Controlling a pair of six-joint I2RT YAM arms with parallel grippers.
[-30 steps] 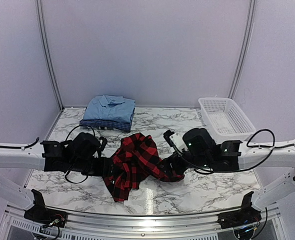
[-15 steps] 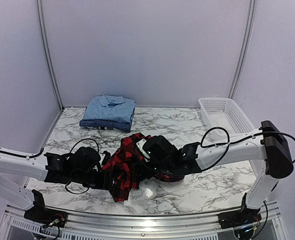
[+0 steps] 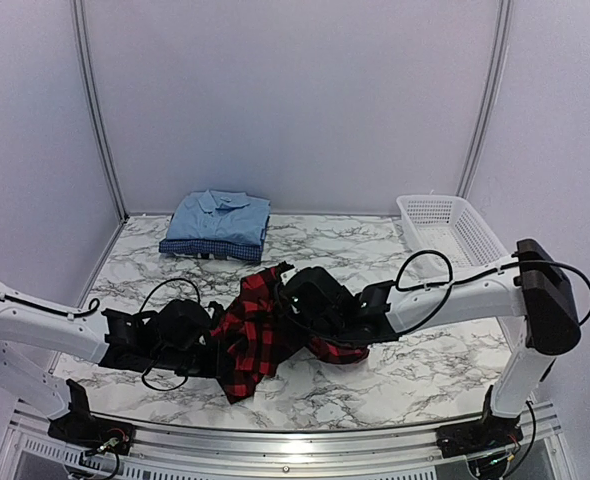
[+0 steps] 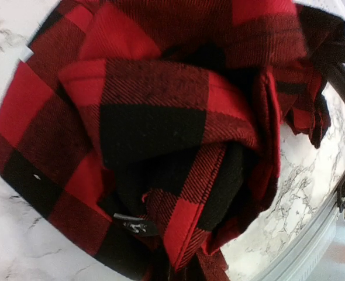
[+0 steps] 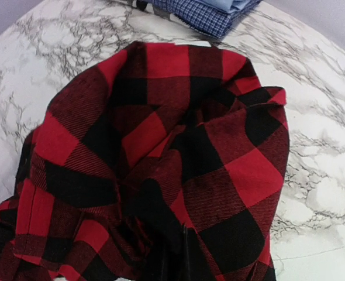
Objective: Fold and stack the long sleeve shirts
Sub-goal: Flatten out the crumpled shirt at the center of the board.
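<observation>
Red plaid shirt (image 3: 258,335) was pinched by the left gripper (image 3: 215,345); the right gripper (image 5: 173,260) was closing on it. Bunched layers might get lifted together and tangled.

no text, brand, number or sign can be read in any view. the red-and-black plaid shirt (image 5: 161,152) shows its checks and a dark label with pale marks where it lies bunched up. a pale strip (image 5: 203,42) at its far edge in the right wrist view may be a label, but it is too small to read.
</observation>
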